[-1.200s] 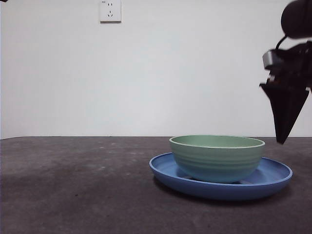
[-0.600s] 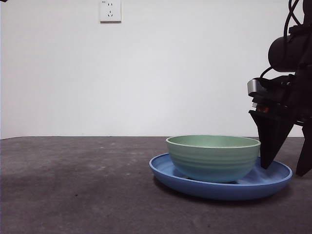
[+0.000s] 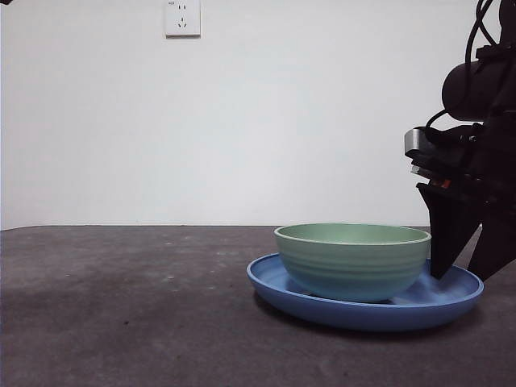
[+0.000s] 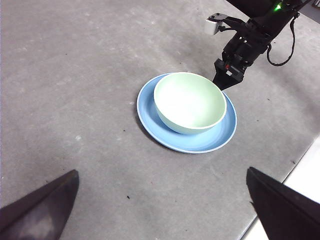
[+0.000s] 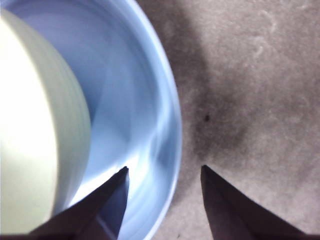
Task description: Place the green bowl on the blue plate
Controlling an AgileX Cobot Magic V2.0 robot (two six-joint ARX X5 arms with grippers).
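Item one, the green bowl (image 3: 352, 260): I see it sitting upright inside the blue plate (image 3: 451, 300), toward the plate's left half in the front view, its rim level. Item two, the blue plate: it lies flat on the dark grey table (image 3: 121, 306), with a crescent of bare blue showing on the side nearest the working arm. Item three, the right gripper (image 3: 466, 270): I have it low at the plate's right edge, jaws parted and holding nothing; its wrist view puts one jaw tip over the plate's inner surface beside the bowl's wall and the other over the table outside, so the rim runs between them. I cannot tell whether either tip touches the plate. Item four, the left gripper (image 4: 160, 200): it hangs well back from the dishes, jaws spread wide and empty. Item five, a white wall socket (image 3: 182, 18): high on the wall behind.
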